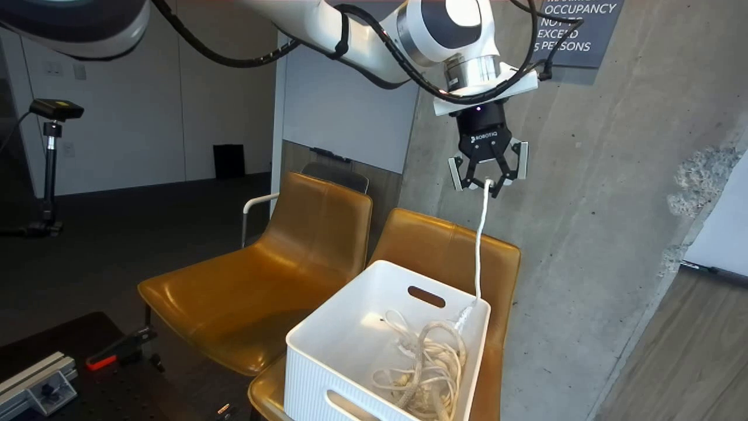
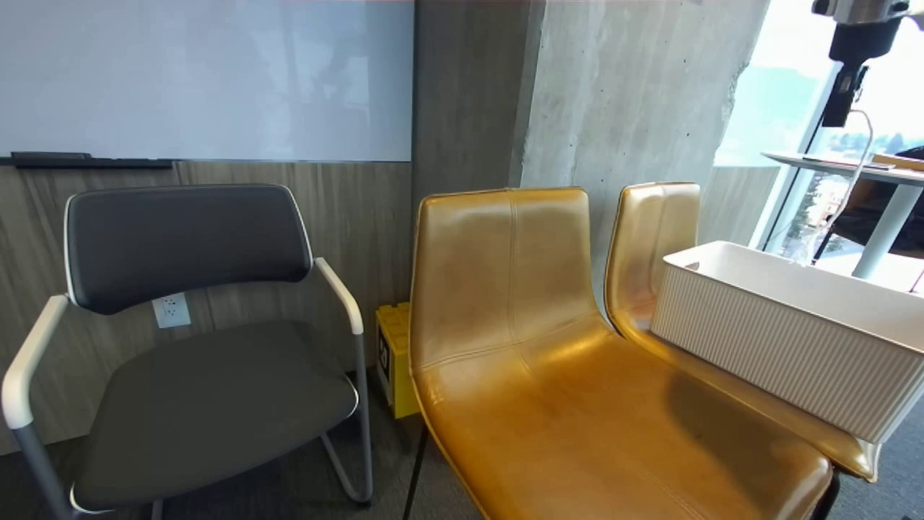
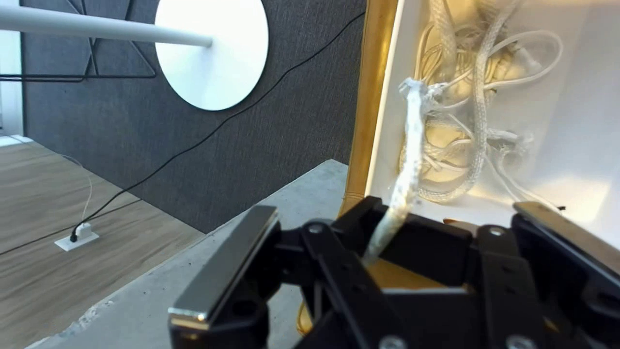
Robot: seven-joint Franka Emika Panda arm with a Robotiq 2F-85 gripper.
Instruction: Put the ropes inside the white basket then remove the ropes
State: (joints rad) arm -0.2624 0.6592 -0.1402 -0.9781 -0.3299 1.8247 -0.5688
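Gripper (image 1: pixel 488 186): fingertips pinched on one end of a rope (image 1: pixel 478 251); it sits on the only arm (image 1: pixel 371 55) in view.
Held rope: drops steeply from the tool to the white basket (image 1: pixel 307 380), its long axis close to upright; it bows in an exterior view (image 2: pixel 870 133), so it probably carries little tension.
Basket corner: the rope meets the rim (image 1: pixel 435 282) at a corner by the slotted end; resting on it or just inside, I cannot tell.
Other ropes (image 1: pixel 442 371): inside the basket, below the tool, tangled along one long wall; bare bottom shows toward the opposite wall.
Likely move: taking ropes out or finishing the loading, unclear which; either turns on height over that corner, where loops could catch.
Chair back (image 1: pixel 432 242): just behind the slotted end, lower than the gripper.
Next chair (image 1: pixel 234 298): beside the long wall away from the tangle, leaving side room above its seat.
Concrete wall (image 1: pixel 584 204): behind the tool; the gap is unreadable.
Table (image 2: pixel 888 227): apart, beyond the tangle's side.
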